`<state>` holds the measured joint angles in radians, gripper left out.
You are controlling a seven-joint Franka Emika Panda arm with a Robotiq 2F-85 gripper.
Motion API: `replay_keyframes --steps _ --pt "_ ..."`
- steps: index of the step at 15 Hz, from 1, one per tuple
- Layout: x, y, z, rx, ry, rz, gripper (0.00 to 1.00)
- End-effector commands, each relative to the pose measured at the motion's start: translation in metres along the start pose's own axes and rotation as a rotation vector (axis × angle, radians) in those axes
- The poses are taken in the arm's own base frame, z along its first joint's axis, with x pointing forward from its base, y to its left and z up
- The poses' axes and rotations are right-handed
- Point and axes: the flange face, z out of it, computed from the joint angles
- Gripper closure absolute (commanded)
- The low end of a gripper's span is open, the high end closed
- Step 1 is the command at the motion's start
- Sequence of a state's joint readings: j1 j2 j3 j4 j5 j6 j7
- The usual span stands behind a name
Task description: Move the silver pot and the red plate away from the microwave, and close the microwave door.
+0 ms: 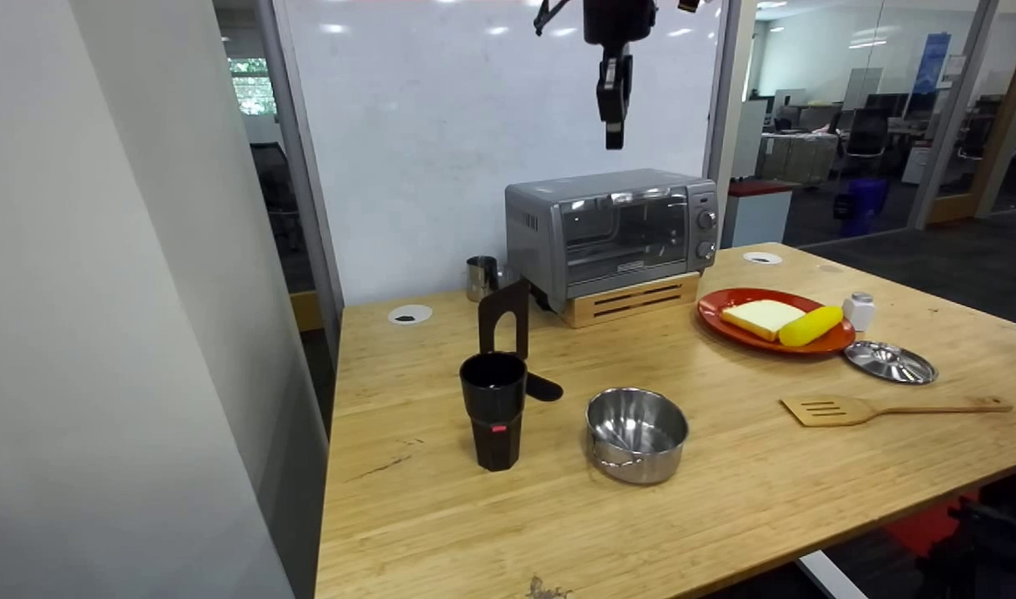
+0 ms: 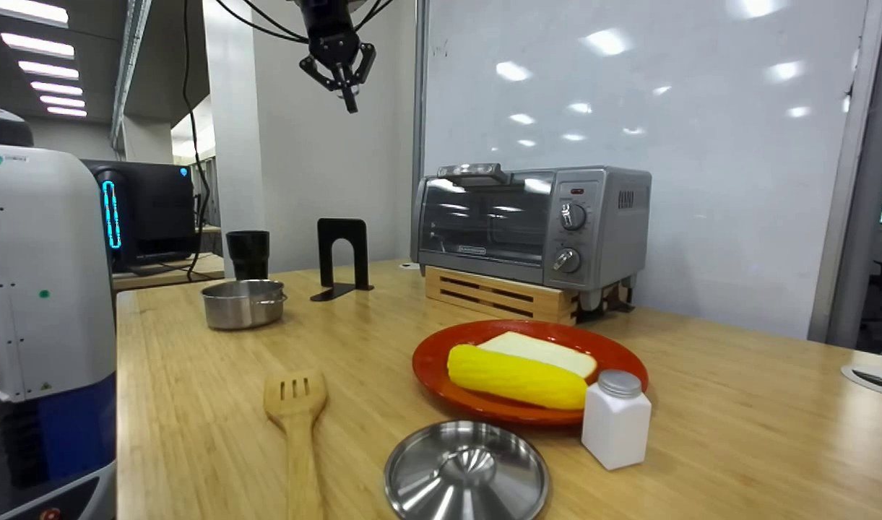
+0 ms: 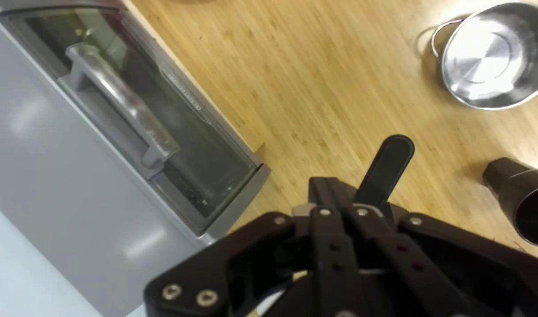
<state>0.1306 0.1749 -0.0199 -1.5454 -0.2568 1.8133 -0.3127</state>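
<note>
The black two-fingered gripper hangs high over the table, well apart from everything below; its fingers are pressed together and hold nothing. The round silver metal pot stands upright on the pale wooden table, well apart from the grey boxy oven, with a broad bare stretch between them and more bare wood towards the table's edge. On the pot's other side, the tapered black tumbler narrows the room. The round red plate, bearing a white slice of bread and a yellow corn-shaped piece, lies near the oven's slatted wooden stand. Just beside its rim are the small square white bottle and the round shiny metal lid; I cannot tell whether they touch it. The oven's dark glass door stands upright against its front.

The arm is cut off above in both exterior views. Reflections make the oven's inside hard to read. In the wrist view the gripper covers most of the flat black arched bookend, and the right border crops pot and tumbler. The slotted wooden spatula loses its handle end in an exterior view.
</note>
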Motion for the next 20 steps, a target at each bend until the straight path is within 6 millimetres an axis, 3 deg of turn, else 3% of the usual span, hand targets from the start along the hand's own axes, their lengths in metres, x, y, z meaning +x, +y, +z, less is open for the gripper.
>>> replay_keyframes --steps 1,6,10,14,17,20 --pt "-0.035 -0.039 0.02 0.03 -0.017 0.067 0.67" --pt "-0.081 -0.089 0.058 0.062 -0.075 0.195 0.31" --pt "-0.135 -0.118 0.083 0.071 -0.106 0.294 0.03" --pt "-0.202 -0.133 0.088 0.011 -0.097 0.384 0.0" --pt "-0.243 -0.13 0.079 -0.032 -0.078 0.422 0.0" --pt "-0.277 -0.107 0.063 -0.075 -0.05 0.433 0.0"
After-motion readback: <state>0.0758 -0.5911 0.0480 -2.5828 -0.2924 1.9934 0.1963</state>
